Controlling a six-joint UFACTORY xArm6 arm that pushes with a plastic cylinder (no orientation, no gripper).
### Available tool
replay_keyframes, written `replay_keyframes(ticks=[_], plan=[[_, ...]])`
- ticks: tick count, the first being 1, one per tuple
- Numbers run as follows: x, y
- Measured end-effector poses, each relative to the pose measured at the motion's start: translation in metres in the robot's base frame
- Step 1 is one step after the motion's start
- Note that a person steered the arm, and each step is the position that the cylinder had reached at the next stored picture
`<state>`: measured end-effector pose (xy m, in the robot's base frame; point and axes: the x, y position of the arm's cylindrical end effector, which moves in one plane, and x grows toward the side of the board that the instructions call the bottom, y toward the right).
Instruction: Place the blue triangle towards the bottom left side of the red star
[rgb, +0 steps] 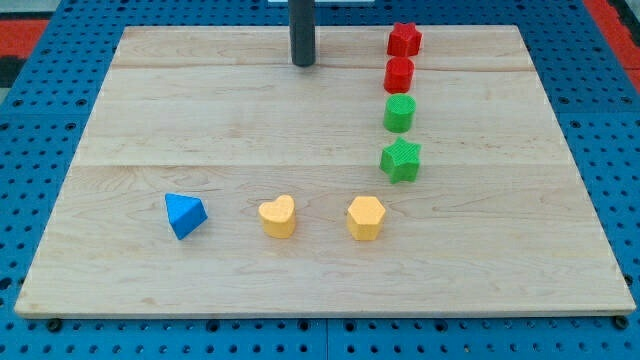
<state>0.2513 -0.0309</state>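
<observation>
Seven blocks on counter (150, 110). No hand fitted, so no hand state; my tip (303, 63) at view's top, left of red star (404, 39), touching nothing. Blue triangle (185, 215) far off, bottom left. Risks: long diagonal push lets triangle slip off tip; path near yellow heart (278, 216), red cylinder (399, 74) may knock them.

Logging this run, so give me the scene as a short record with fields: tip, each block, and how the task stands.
tip: my tip rests near the view's top, left of the red blocks, touching no block
blue triangle: at the view's lower left, far from the star
red star: top of the right-hand column
red cylinder: just below the star
green cylinder
green star
yellow heart
yellow hexagon
task: not yet done
</observation>
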Motion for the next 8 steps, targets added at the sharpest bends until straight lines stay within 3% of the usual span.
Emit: replay_keyframes(ticks=[1,2,4,6,8], plan=[[-0.004,-0.07],[-0.033,-0.082],[-0.046,-0.045],[-0.021,0.008],[-0.052,0.048]])
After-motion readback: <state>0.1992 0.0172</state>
